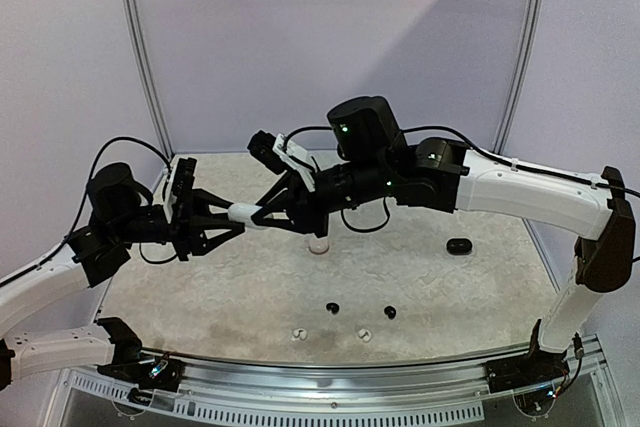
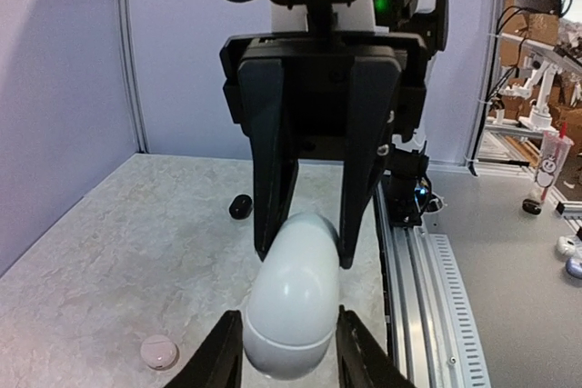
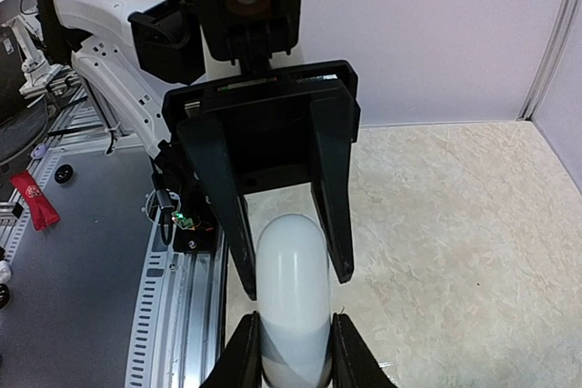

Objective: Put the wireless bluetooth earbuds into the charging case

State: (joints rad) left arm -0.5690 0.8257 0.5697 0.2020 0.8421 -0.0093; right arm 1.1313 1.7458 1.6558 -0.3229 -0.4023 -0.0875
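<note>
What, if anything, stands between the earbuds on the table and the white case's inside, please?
Its own shut lid: the white case hangs closed above the table, gripped by the right pincer.

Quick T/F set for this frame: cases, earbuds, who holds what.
1. The white case is up off the table, between the left gripper and the right gripper. True.
2. Two black earbuds lie on the table. True.
3. The right gripper holds the black case. False: that case lies on the table, apart from both arms.
4. The held case has its lid open. False: it looks closed.
</note>
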